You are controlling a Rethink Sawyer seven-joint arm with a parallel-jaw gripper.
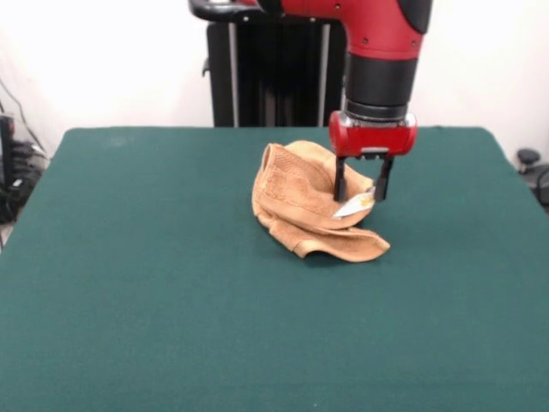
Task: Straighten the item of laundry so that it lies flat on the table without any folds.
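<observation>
The towel (309,206) is seen bunched in a loose heap a little right of the middle of the table (129,283), toward the far half, with several layers rolled over one another and a curled lip along the near edge. The gripper (361,193) is lowered onto the right side of the heap, its two dark fingers (340,184) fully open, with the white tag (353,206) and the cloth edge beside it lying between the tips. The edge is not pinched. The step in hand is judged to be the taking of an edge or corner for unfolding; nothing is flattened yet. Next, a lift and a pull outward, away from the bulk of the heap, would seem called for, so that the layers are drawn open rather than dragged as a lump. The back of the heap is hidden, as is the fold structure inside, and the border bands cannot be traced. Only the arm's lower part is shown.
</observation>
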